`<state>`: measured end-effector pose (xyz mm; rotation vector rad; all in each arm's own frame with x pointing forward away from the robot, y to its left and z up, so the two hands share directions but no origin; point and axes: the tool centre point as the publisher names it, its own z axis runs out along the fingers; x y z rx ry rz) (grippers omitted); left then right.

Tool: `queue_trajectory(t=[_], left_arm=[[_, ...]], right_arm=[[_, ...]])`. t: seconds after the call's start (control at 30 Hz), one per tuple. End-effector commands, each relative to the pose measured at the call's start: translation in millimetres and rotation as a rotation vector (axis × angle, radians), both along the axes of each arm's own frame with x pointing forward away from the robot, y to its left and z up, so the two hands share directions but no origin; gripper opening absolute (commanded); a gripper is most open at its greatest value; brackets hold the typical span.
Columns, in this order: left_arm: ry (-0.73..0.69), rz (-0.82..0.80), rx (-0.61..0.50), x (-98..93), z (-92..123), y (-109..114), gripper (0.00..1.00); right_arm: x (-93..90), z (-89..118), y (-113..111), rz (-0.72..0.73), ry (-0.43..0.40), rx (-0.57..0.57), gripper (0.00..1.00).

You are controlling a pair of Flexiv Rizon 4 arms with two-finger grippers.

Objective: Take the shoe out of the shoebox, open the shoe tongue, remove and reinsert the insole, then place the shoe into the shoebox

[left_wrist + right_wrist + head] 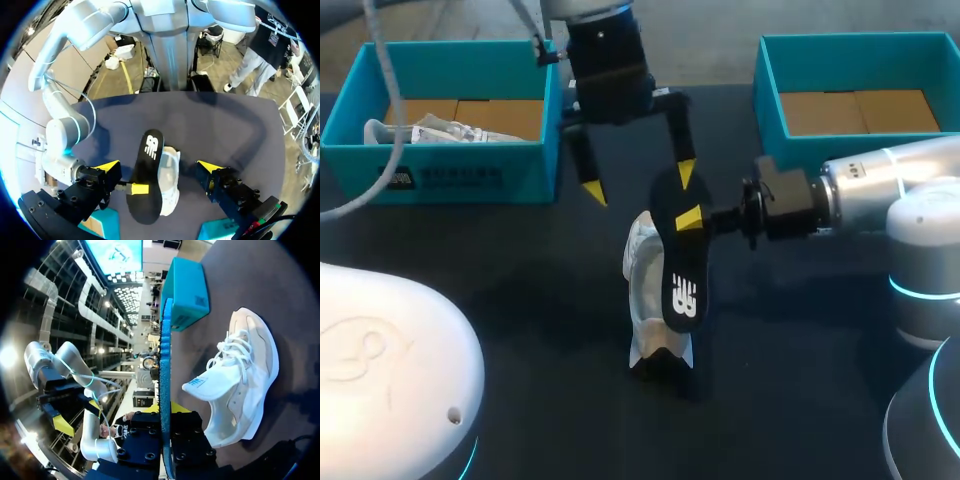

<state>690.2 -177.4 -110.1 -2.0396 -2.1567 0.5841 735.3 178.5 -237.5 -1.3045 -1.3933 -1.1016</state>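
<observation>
Right fingers (pixel 689 218) pinch the black insole (pixel 682 285) by its faces near its far end and hold it just above the white shoe (pixel 642 268), which rests on the bench (pixel 500 300) near the middle. Insole and shoe lie almost parallel, their long axes running from the far side toward the near edge, with the insole's logo end nearest and the shoe's toe apparently pointing away. Left fingers (pixel 592 190) are spread wide above the insole's far end, one on each side, touching nothing.
</observation>
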Motion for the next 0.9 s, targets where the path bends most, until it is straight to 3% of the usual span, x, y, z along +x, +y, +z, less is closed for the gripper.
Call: queue_trajectory(t=[0.03,0.2,0.5,0.9], left_arm=[[-0.021,-0.012,0.045,2.2,0.5,-4.1,1.00],[-0.139,0.012,0.116,8.4,-2.7,-11.1,1.00],[-0.217,-0.026,0.192,32.1,-13.1,-17.9,1.00],[-0.273,-0.069,0.138,63.3,-30.6,-23.7,1.00]], right_arm=[[3.2,-1.7,2.7,0.005,0.000,0.002,0.00],[3.3,-2.5,1.8,0.006,-0.002,0.002,0.00],[-1.0,-2.3,1.6,0.002,-0.001,0.006,0.00],[-6.5,-0.8,9.7,0.005,-0.001,0.009,0.00]])
